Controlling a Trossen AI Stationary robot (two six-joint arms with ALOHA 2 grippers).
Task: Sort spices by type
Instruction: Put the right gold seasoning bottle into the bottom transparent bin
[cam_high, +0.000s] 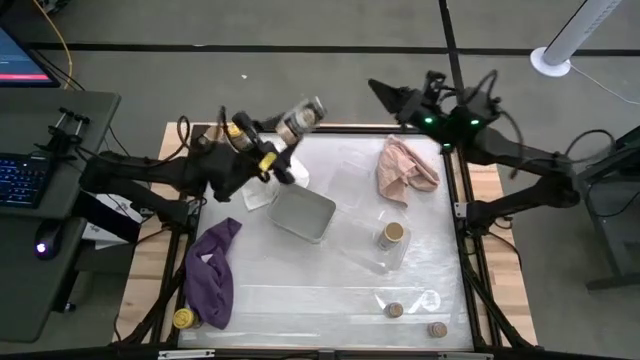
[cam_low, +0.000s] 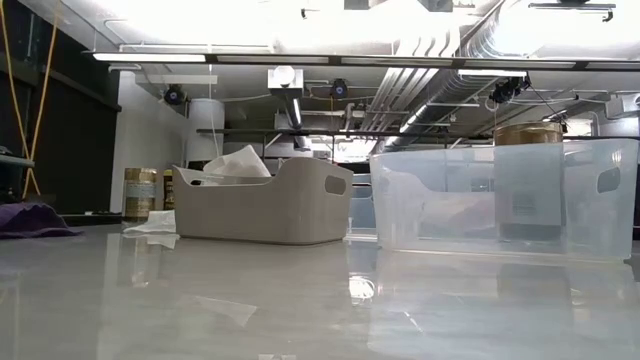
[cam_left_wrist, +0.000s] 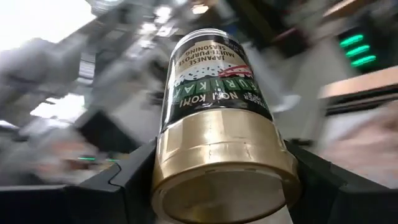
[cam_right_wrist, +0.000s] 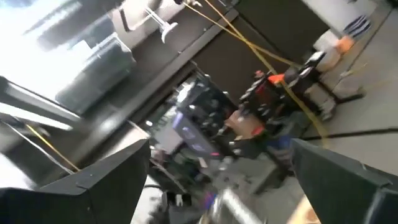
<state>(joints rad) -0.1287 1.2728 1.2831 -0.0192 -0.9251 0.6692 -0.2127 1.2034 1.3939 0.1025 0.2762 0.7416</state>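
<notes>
The left gripper has its fingers closed tight on a wide jar with a tan top, held up high off the desk. The jar sits right between the fingers, tipped on its side. To do this well, carry it slowly, keep the squeeze firm, and lower it next to a jar like it. The right gripper is moving, fingers spread wide, holding nothing

One tan-topped jar is held aloft, tilted — another stands upright in the clear bin.
</notes>
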